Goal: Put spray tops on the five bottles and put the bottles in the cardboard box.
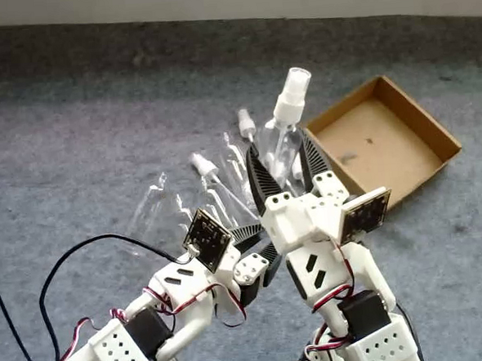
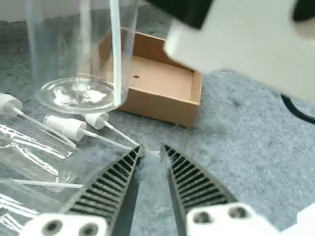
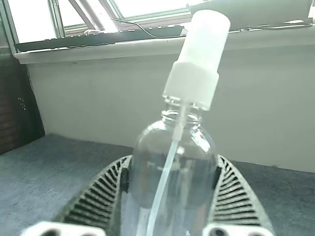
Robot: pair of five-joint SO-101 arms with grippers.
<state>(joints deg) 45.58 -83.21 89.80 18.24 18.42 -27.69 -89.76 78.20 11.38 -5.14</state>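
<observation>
- Step in hand: the right hand (image 1: 280,158) is gripping the upright bottle (image 3: 172,157) by its body, just beside the cardboard box (image 1: 434,128).
- The spray top (image 3: 197,59) is sitting on the neck, apparently tilted. Seating is judged unfinished.
- The left hand (image 2: 152,150) is hanging below the bottle, on the side away from the box, fingers narrowly parted and holding nothing.
- Next move, as judged: the top is needing to be pressed or twisted straight, then the bottle carried over the box wall.
- The right wrist view is showing the top's tilt.
- The left wrist view is showing the bottle's base apparently clear of the desk (image 2: 256,147). Loose spray tops (image 2: 66,125) and bare bottles (image 2: 29,147) are lying farther from the box.
</observation>
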